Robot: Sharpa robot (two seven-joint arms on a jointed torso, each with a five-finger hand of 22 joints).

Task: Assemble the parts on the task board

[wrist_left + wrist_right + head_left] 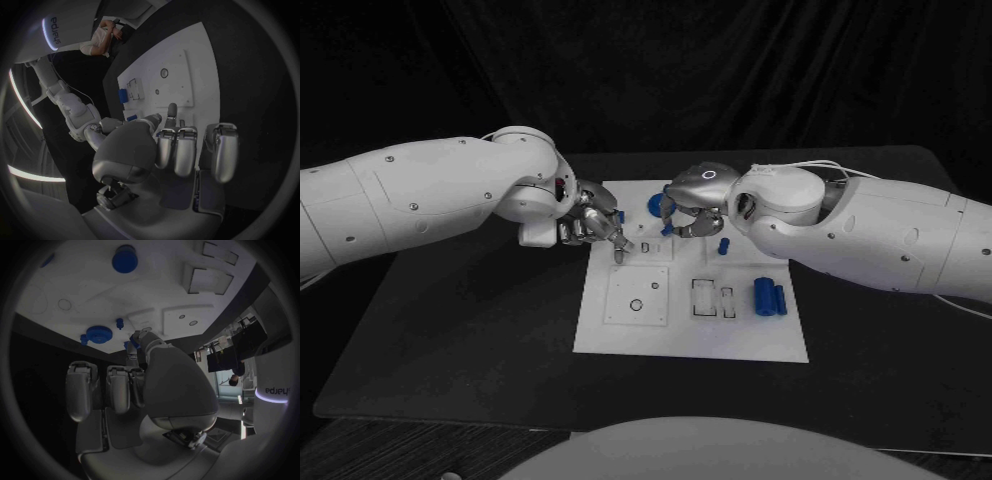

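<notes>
Both hands (596,226) (687,212) over task board (689,335) (far end) — blue parts (767,295)

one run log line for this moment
left hand: over task board, holds nothing | right hand: pinching small blue part | stage: assembling

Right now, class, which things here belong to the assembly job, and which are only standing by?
Part of the job:
- task board
- blue parts, such as the pair near the board's right edge and the round piece
- left hand
- right hand

Only standing by:
- black table
- black curtain behind
</notes>
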